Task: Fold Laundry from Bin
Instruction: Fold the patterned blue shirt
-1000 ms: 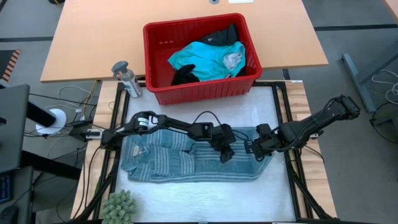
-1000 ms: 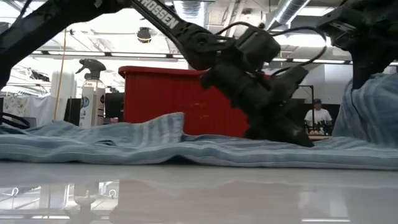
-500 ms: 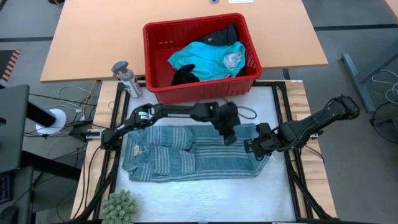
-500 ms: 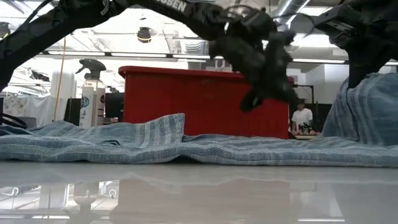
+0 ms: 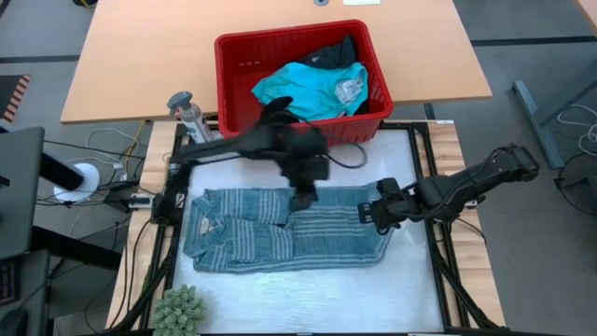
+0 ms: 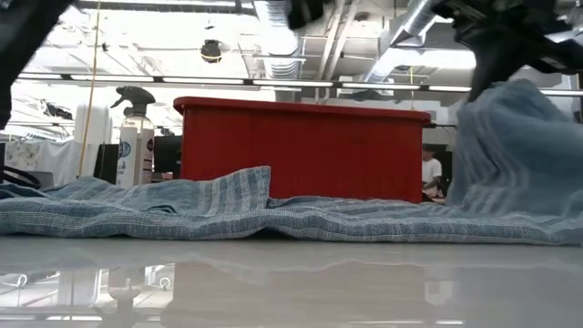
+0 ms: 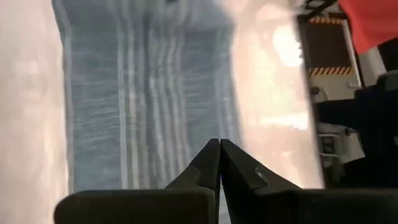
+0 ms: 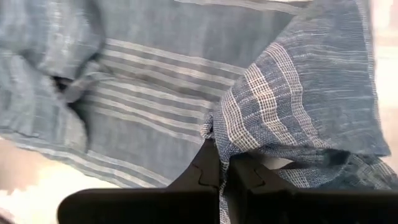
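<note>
Right claw [image 5: 366, 214] pinches 1 striped garment [image 5: 252, 235]; left claw [image 5: 303, 200] pressed together; 1 bin [image 5: 233, 103]

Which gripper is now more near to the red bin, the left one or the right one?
Left. The left gripper hangs over the striped garment, a short way in front of the bin. The right gripper is farther off, pinching that garment's edge.

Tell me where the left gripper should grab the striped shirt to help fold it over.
Probably the shirt's far edge by the collar end, coming straight down. That end lies flat on the table, and the right gripper already holds the other end lifted. The left gripper hovers shut above the shirt's middle, holding nothing.
</note>
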Tool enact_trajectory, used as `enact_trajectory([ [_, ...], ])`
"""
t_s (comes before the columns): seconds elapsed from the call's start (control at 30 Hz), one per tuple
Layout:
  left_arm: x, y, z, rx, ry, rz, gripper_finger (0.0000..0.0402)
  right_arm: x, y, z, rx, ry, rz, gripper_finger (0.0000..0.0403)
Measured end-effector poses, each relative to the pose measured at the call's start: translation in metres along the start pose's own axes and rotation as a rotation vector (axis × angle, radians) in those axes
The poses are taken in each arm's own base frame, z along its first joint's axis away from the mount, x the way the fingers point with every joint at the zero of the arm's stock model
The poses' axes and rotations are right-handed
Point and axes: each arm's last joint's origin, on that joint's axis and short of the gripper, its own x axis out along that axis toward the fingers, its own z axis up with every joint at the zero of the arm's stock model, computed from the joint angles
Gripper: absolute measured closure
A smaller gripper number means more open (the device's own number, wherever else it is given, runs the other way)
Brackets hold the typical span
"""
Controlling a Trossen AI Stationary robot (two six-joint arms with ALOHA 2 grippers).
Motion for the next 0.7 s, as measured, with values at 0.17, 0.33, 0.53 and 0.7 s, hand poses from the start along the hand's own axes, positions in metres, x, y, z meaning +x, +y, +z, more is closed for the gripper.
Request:
enact_trajectory([
  [0.17, -0.069, -0.051, -0.016, 0.038, -0.082, 0.099, 0.0401, 0.014, 0.028, 0.003, -0.038, -0.009, 0.072, 0.0376],
  [0.33, -0.126, -0.097, -0.043, 0.013, -0.173, 0.184, 0.0401, 0.024, 0.06, 0.008, -0.093, -0.015, 0.091, 0.0376],
  [0.53, -0.175, -0.136, -0.074, -0.052, -0.321, 0.273, 0.0401, 0.039, 0.099, 0.018, -0.191, 0.012, 0.089, 0.0376],
  [0.7, -0.2, -0.153, -0.093, -0.079, -0.408, 0.317, 0.0401, 0.061, 0.125, 0.023, -0.254, 0.045, 0.072, 0.0376],
])
